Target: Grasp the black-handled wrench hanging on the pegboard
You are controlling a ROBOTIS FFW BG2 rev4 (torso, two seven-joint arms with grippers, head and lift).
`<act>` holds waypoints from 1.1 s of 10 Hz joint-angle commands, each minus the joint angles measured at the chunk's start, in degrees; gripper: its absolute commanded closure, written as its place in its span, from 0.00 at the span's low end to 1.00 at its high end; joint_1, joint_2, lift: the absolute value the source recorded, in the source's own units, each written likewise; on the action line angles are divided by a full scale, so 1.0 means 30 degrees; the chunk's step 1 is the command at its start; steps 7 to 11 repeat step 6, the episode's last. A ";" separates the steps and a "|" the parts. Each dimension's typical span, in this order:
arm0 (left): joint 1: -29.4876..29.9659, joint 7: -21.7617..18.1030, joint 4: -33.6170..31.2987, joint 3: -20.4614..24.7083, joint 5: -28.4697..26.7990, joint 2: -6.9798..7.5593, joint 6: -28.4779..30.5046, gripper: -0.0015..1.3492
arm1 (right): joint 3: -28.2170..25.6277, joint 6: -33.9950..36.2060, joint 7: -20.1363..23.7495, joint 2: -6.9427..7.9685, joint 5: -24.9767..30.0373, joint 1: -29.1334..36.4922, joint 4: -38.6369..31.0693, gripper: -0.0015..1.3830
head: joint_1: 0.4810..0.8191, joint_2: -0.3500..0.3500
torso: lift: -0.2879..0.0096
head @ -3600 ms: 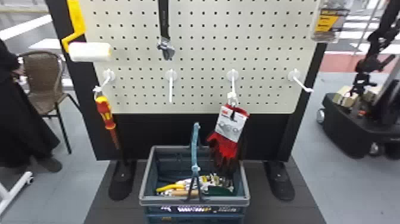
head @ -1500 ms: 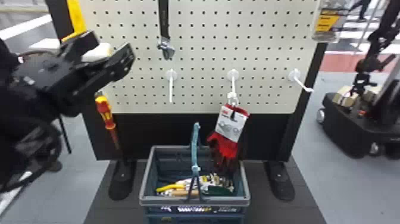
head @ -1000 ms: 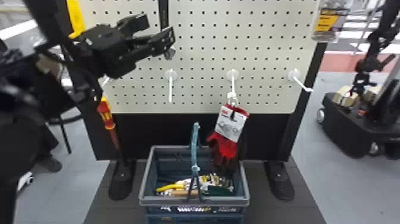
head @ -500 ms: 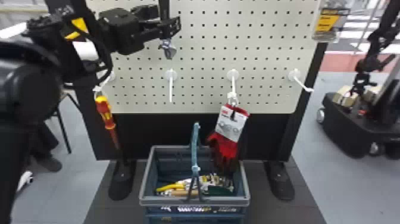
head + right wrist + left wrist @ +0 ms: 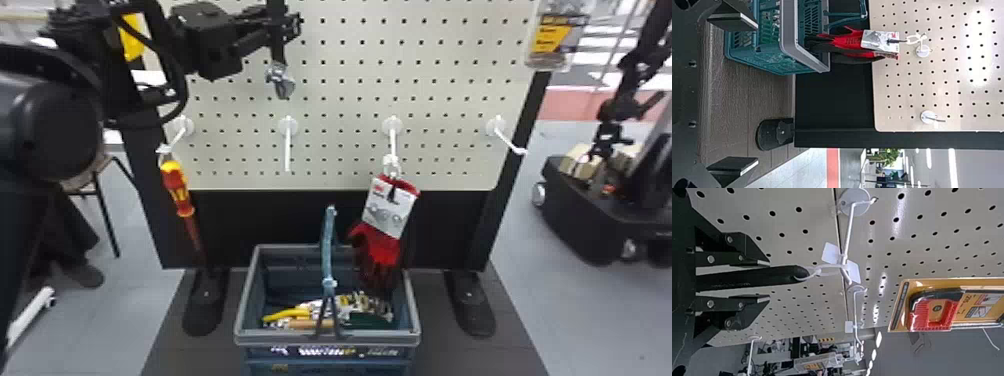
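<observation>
Head view has our left gripper [image 5: 292,24] risen from low at the side to the top of the perforated white pegboard [image 5: 400,75], where the black-handled steel wrench [image 5: 278,60] hangs, so we judge the grasp nearly set. Left wrist view adds what that one cuts off: fingers [image 5: 730,252] nearly closed, with slim gaps either side of the handle, and a thin white plastic tie [image 5: 817,268] looping its end to a white wire hook [image 5: 854,205]. Our right gripper [image 5: 756,93] waits low, spread wide.

Head and both wrist cameras face pegboard [image 5: 440,75].
</observation>
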 commanded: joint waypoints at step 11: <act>-0.0005 -0.0014 -0.0015 0.0035 0.0199 0.0008 -0.0336 0.87 | 0.0000 0.0000 0.0001 0.0002 0.0028 -0.0048 0.0046 0.07 | 0.20 0.50 | 0.63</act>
